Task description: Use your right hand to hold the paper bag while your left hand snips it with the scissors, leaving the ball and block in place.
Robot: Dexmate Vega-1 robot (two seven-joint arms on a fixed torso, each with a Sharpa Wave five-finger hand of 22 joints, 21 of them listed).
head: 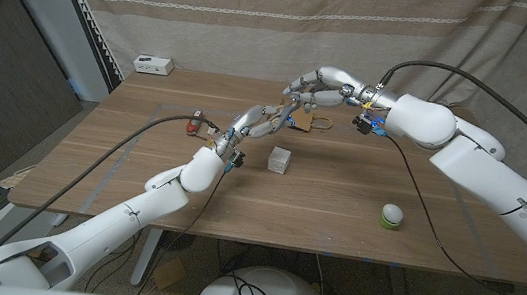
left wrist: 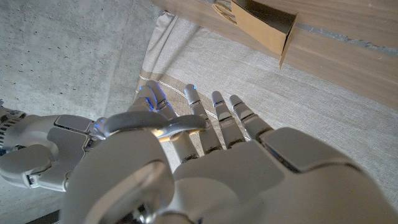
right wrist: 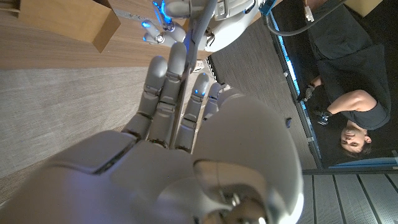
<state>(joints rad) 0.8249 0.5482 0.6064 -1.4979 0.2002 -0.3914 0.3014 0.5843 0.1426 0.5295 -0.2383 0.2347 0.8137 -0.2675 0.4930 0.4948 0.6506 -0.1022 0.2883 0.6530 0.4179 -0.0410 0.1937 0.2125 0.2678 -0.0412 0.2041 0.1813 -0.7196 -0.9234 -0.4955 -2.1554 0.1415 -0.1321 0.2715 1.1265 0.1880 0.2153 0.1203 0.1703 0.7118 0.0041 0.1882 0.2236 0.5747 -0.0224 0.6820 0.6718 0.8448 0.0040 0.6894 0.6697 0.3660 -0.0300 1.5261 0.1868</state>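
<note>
The brown paper bag [head: 305, 120] lies on the far middle of the table, its handle toward the right. My left hand [head: 258, 124] reaches up to its left edge and grips the silvery scissors [left wrist: 155, 127], whose handle loop crosses its fingers. In the left wrist view the bag [left wrist: 261, 25] sits just beyond those fingertips. My right hand [head: 316, 87] hovers over the bag, fingers straight and holding the other end of the scissors, apart from the bag [right wrist: 68, 18]. The pale block [head: 280, 160] stands in front of the bag. Near the right front lies the white-and-green ball [head: 392, 216].
A small white device [head: 154, 64] sits at the table's back left corner. A curtain hangs behind the table. A person [right wrist: 354, 124] shows in the right wrist view, off to the side. Black cables trail from both arms.
</note>
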